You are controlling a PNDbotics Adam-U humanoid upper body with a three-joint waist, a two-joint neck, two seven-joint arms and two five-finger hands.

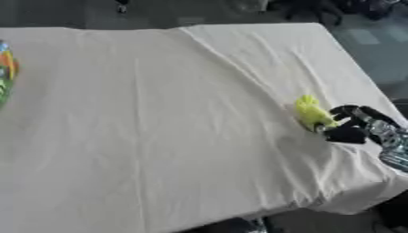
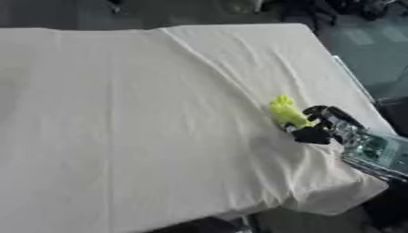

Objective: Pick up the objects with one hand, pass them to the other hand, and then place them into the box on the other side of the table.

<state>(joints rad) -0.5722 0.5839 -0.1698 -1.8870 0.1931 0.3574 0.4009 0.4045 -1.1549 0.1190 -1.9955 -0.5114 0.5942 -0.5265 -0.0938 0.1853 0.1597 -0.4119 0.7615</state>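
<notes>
A small bright yellow object (image 1: pixel 310 112) lies on the white cloth near the table's right edge. My right hand (image 1: pixel 356 124) comes in from the right, and its black fingers and thumb are curled round the object's near end. The object rests on or just above the cloth; I cannot tell which. At the far left edge of the left eye view shows a strip of a colourful green, orange and blue thing (image 1: pixel 6 73), cut off by the frame. My left hand shows in no view.
A wrinkled white cloth (image 1: pixel 159 127) covers the whole table and hangs over the near right corner (image 2: pixel 334 200). Dark floor and dim shapes lie beyond the far edge. A glassy surface (image 2: pixel 366 50) stands to the right of the table.
</notes>
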